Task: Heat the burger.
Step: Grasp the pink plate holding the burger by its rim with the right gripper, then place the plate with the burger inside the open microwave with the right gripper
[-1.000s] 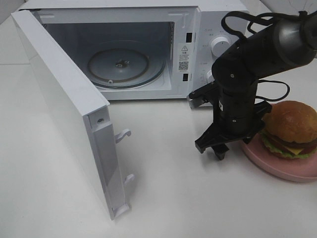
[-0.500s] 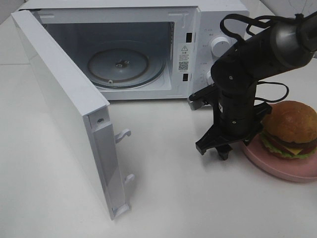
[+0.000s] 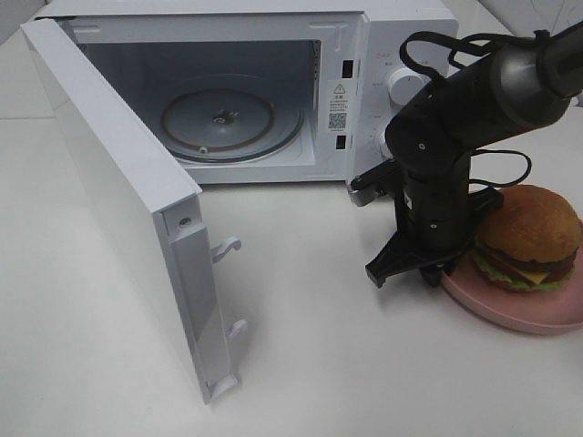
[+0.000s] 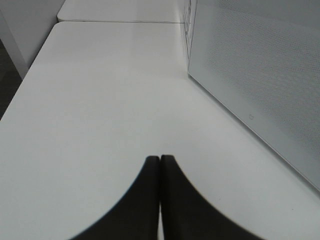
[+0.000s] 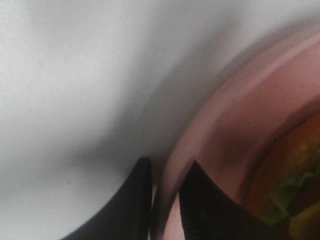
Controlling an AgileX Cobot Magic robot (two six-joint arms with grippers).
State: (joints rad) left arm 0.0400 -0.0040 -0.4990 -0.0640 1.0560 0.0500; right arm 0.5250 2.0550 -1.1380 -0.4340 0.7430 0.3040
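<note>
R tool (image 5: 168, 165) pinching rim of pink plate (image 3: 510, 311), one finger each side. Burger (image 3: 531, 238) sits on that plate, on worktop (image 3: 328, 364), just R of microwave (image 3: 401, 36). I see microwave door (image 3: 109, 200) swung wide open, glass turntable (image 3: 219, 118) inside. L tool (image 4: 160, 165) pressed together, over worktop near door.

burger (image 3: 533, 232): golden-brown bun, green lettuce, yellow cheese, red tomato
plate (image 3: 510, 311): pink
microwave (image 3: 375, 45): white, grey inside
table (image 3: 364, 373): white
right arm (image 3: 437, 182): black
left gripper (image 4: 160, 160): black
</note>
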